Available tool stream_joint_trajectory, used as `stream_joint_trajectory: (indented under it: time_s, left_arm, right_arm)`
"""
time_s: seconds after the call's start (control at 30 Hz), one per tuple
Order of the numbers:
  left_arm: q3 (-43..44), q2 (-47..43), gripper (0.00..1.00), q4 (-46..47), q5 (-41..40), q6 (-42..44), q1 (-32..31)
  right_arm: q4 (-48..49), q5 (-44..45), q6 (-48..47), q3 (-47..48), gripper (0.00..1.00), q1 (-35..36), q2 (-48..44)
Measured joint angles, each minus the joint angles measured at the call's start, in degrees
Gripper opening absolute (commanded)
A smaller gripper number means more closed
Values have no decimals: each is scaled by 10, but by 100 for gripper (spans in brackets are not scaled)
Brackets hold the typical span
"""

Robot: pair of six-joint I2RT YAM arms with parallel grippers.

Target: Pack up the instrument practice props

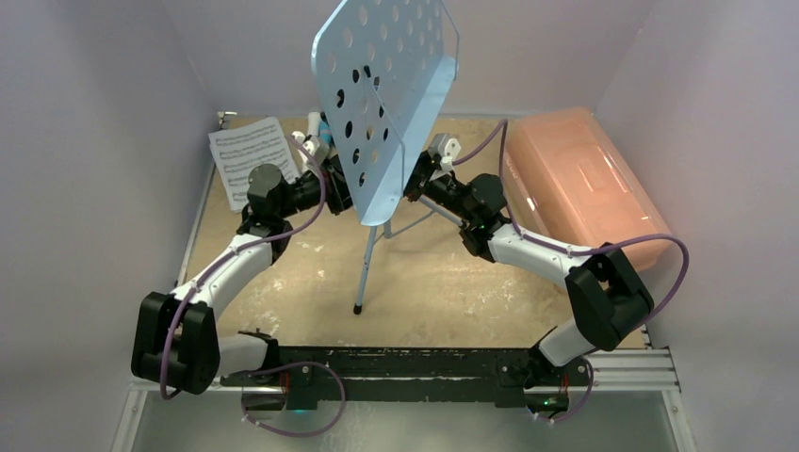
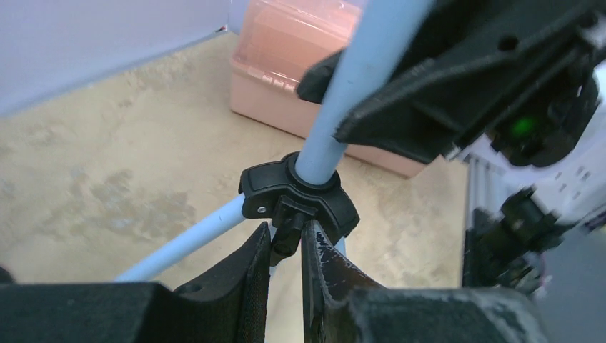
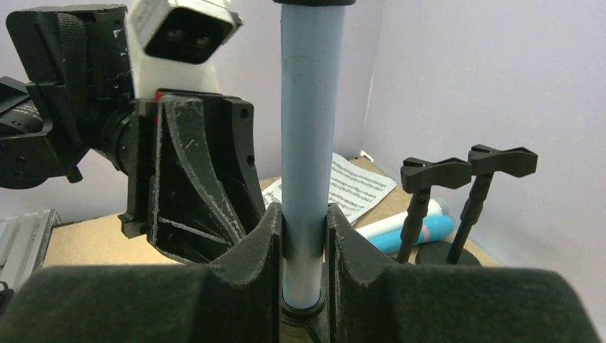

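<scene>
The rack pole is smooth, its black plastic hub matt.

Black joint blocks and white link shells on left arm and right arm alike. Looped along with purple cable. Bolted onto a black base rail. Black wedge fingers, scuffed pale at the edges. White boxy wrist camera; small green light glowing.

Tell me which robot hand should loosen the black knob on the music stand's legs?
Left. The left hand is pinched on the black knob where the legs meet, so it can probably loosen it. The right hand is clamped on the blue pole, holding it upright.
</scene>
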Motion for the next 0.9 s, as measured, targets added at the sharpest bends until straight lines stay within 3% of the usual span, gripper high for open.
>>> stream_joint_trajectory:
  time_s: [0.37, 0.67, 0.9]
  left_arm:
    - [-31, -19, 1, -14, -112, -321, -3]
    - [-88, -41, 30, 27, -164, -556, -2]
    - [-93, -50, 37, 1, -201, -602, 6]
  right_arm:
    - [0, -4, -6, -1, 0, 0, 0]
    - [11, -12, -6, -9, 0, 5, -3]
    - [16, -13, -6, -15, 0, 5, -7]
